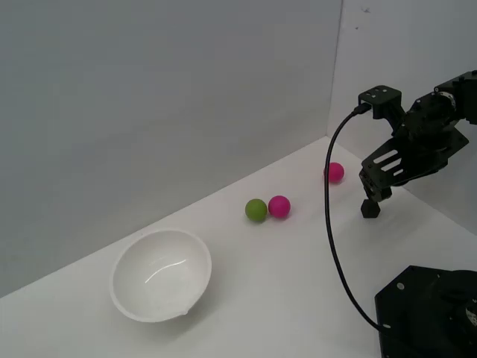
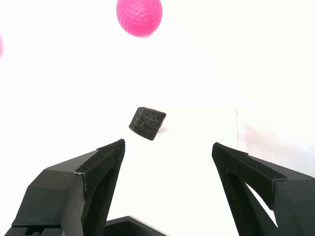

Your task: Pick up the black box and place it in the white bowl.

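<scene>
At the right of the exterior view the pincer (image 1: 375, 195) hangs released — jaws spread wide, nothing between them — just above the black box (image 1: 371, 208) on the white bench (image 1: 298, 283), while the white bowl (image 1: 161, 274) sits well apart at lower left.

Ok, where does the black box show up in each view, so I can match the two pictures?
Exterior view: the black box sits on the white table toward the exterior view's right, just below the claw.
Wrist view: the black box lies mid-frame, ahead of the open claw, untouched.
Shared landmark: the pink ball just beyond the box.
</scene>
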`<control>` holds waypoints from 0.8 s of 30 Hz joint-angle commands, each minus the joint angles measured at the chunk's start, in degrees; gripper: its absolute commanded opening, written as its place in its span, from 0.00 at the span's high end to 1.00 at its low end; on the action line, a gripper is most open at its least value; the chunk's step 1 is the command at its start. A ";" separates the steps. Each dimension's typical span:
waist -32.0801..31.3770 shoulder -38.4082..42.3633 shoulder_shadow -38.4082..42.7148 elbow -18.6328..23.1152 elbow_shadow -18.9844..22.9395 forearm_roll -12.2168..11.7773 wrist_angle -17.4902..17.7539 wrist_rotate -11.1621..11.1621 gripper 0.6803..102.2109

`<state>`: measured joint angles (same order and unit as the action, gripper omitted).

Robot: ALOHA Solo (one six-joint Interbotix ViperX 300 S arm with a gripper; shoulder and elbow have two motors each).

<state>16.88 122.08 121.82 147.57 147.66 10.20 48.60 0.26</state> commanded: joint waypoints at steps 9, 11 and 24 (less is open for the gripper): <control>0.70 -4.83 -4.66 -0.79 -1.05 -1.41 -2.02 0.53 0.02; 0.70 -5.71 -5.54 -0.88 -1.05 -1.49 -2.20 0.53 0.02; 0.70 -10.28 -10.11 -2.99 -3.08 -4.75 -3.69 0.53 0.02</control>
<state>16.88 111.36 110.92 145.81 145.81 5.27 44.47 0.26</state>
